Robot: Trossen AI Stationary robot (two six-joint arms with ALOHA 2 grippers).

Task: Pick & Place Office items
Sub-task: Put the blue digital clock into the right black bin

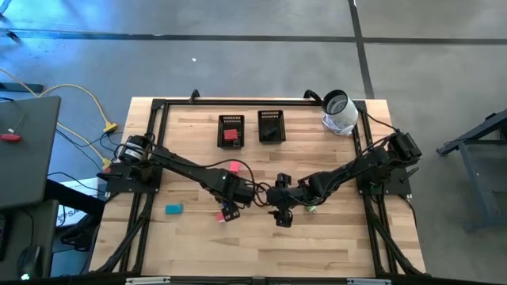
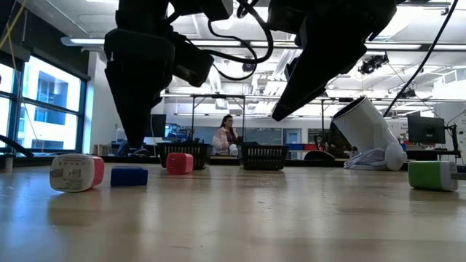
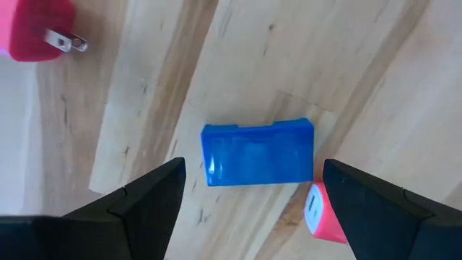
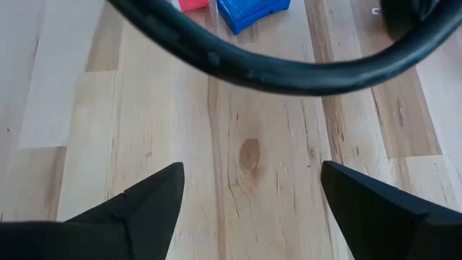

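Note:
A blue block lies flat on the wooden table, straight below my left gripper, which points down, open and clear of it. Next to the block lie a pink-and-white plug and a red plug with two prongs. In the low view the pink-and-white plug and the blue block sit side by side. My right gripper hangs slanted over bare wood, open and holding nothing. A green-and-white piece lies beside the right arm, and a teal piece lies off to the left.
Two black mesh trays stand at the far middle, the left one holding a red piece. A white cylinder lies tipped at the far right. A pink piece sits by the left arm. A black cable crosses the right wrist view.

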